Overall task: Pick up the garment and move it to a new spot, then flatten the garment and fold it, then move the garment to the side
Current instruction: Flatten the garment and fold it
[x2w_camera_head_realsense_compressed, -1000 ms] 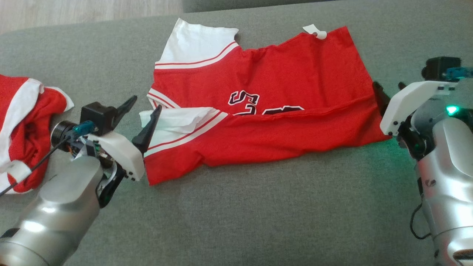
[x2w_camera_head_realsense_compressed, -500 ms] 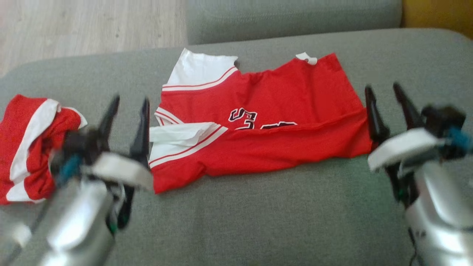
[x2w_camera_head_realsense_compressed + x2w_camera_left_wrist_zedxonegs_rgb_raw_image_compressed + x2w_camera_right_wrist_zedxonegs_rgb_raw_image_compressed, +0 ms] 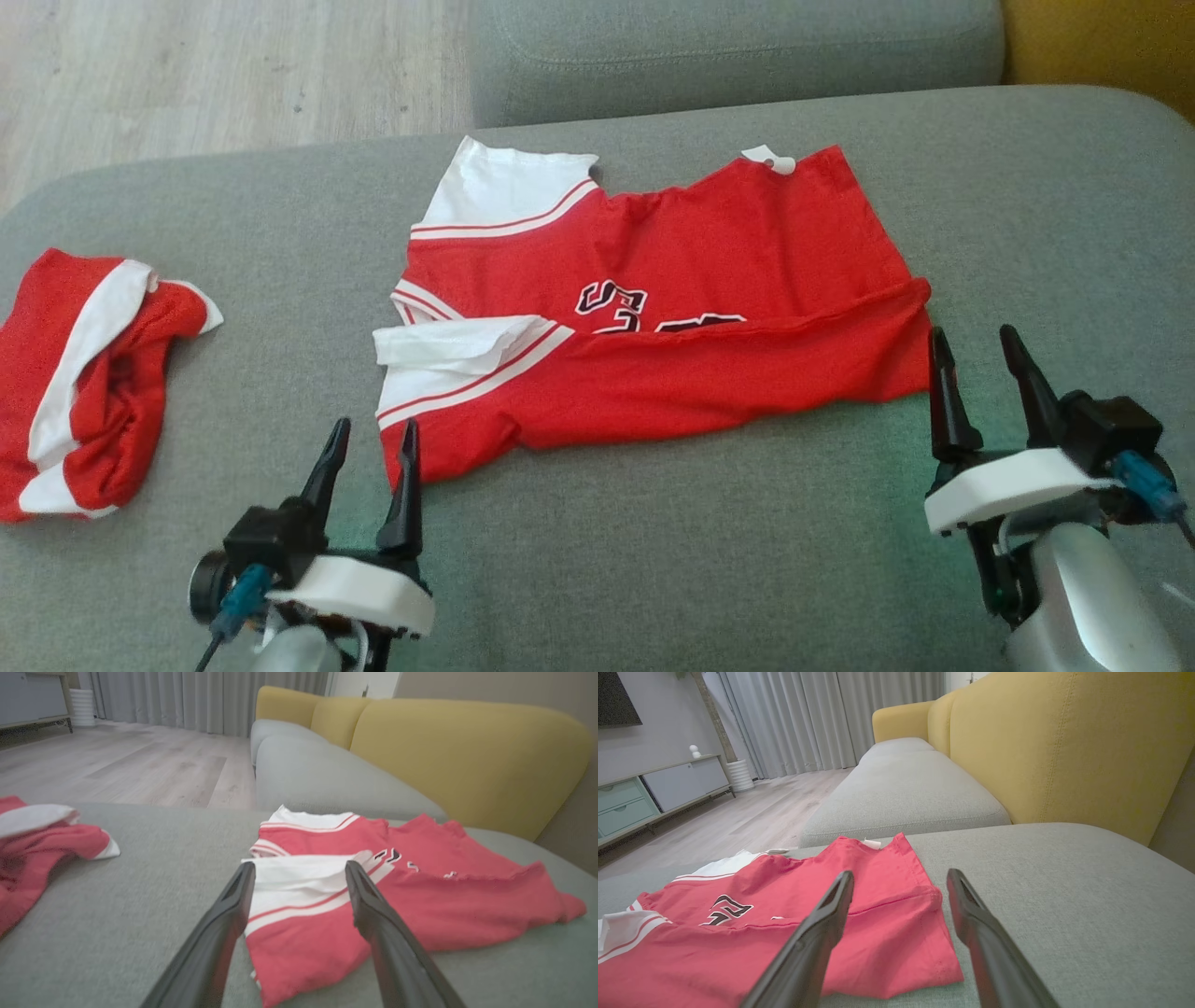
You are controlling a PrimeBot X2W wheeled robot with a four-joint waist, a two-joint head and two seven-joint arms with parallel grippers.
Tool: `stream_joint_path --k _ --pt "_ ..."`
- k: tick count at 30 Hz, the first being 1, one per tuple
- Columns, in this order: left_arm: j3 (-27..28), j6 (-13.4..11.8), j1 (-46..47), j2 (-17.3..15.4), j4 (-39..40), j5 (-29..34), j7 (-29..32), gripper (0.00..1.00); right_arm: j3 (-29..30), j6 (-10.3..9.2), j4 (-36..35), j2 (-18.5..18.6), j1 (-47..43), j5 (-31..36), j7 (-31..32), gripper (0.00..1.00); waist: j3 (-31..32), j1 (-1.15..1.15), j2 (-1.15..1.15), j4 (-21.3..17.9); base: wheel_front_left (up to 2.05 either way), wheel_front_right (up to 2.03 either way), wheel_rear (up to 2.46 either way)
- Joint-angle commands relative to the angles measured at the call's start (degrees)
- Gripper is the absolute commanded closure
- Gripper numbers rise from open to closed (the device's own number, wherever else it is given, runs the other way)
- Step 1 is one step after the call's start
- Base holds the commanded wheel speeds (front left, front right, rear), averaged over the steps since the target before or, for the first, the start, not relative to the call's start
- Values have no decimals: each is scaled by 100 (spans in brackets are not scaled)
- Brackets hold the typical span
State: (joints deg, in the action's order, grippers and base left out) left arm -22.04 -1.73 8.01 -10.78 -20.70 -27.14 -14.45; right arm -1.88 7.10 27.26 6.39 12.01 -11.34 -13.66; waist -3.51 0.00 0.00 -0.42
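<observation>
Head view: we note left pincer and right pincer both parted, holding nothing; red jersey lies half-folded ahead, between them. Left wrist: its white sleeve sits beyond the fingertips. Right wrist: hem ahead, slightly left.

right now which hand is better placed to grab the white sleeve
Left. The left hand is open just short of the sleeve; the right hand is at the opposite end, by the hem.

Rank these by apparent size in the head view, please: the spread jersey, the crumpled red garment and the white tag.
Largest to smallest:
1. spread jersey
2. crumpled red garment, bunched up, so this is apparent size only
3. white tag, clearly smallest
</observation>
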Motion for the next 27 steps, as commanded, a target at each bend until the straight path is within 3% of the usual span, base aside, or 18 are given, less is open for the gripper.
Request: stream_joint_path --k 1,10,23,27 --pt "284 33 217 -56 7 131 -54 0 -62 39 -256 -12 96 76 -77 0 -46 0 0 2 0 0 0" --pt "337 445 545 153 -1345 129 7 0 17 39 -444 -72 156 187 84 0 -197 0 0 -103 0 0 0" --pt "244 654 1446 215 -2961 3 225 0 -86 39 -490 -35 154 185 192 0 -373 0 0 -301 0 0 0" --pt "174 682 1663 227 -3369 -25 580 0 -90 39 -488 -37 188 186 193 0 -419 0 0 -324 0 0 0"
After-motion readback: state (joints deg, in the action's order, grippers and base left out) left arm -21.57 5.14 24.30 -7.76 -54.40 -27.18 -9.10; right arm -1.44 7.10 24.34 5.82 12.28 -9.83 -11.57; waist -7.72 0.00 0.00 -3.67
